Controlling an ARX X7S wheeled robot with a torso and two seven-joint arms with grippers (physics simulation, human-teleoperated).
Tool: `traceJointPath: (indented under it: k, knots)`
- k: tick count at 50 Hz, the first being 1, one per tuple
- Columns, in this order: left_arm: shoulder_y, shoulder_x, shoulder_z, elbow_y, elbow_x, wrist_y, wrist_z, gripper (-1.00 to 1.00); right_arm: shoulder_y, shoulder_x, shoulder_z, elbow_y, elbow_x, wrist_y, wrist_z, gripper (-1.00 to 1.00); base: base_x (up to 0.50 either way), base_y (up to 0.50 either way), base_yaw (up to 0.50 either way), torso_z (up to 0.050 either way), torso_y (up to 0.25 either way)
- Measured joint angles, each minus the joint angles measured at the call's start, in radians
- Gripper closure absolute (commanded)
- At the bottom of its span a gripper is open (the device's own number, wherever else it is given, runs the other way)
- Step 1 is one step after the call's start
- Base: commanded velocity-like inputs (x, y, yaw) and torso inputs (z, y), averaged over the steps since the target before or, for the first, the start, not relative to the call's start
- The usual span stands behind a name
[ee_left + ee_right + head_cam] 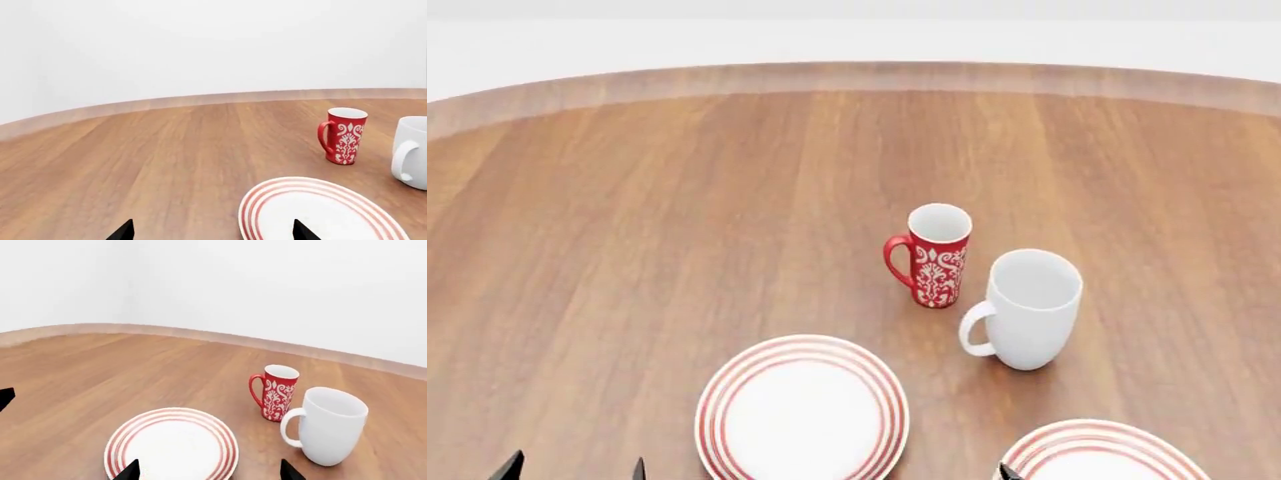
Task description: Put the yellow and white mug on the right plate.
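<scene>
Both grippers stood empty, fingers spread apart: the left gripper (574, 468) showed only two dark tips at the head view's lower left edge, over the wooden table (654, 230). Next came the left plate (802, 412), bare. Beyond it stood the red mug (934, 254), just beside the white mug (1028, 308). Farthest right, the right plate (1101, 455) lay bare, the right gripper (208, 470) near it. No yellow and white mug appeared anywhere.
</scene>
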Motion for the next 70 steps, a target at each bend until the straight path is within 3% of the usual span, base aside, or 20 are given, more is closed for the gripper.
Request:
traceJointPath:
  k: [27,70]
  knots:
    - [-0.003,-0.013,0.012,0.000,-0.015,0.003,-0.012,-1.00,-0.086,0.147,-0.167,-0.039,-0.065,-0.020,-0.221,-1.00,0.00,0.00,0.00,0.000,0.000]
    - [-0.007,-0.030,0.034,-0.007,-0.029,0.009,-0.030,-1.00,-0.147,0.229,-0.250,-0.060,-0.093,-0.034,-0.309,-1.00,0.00,0.00,0.00,0.000,0.000]
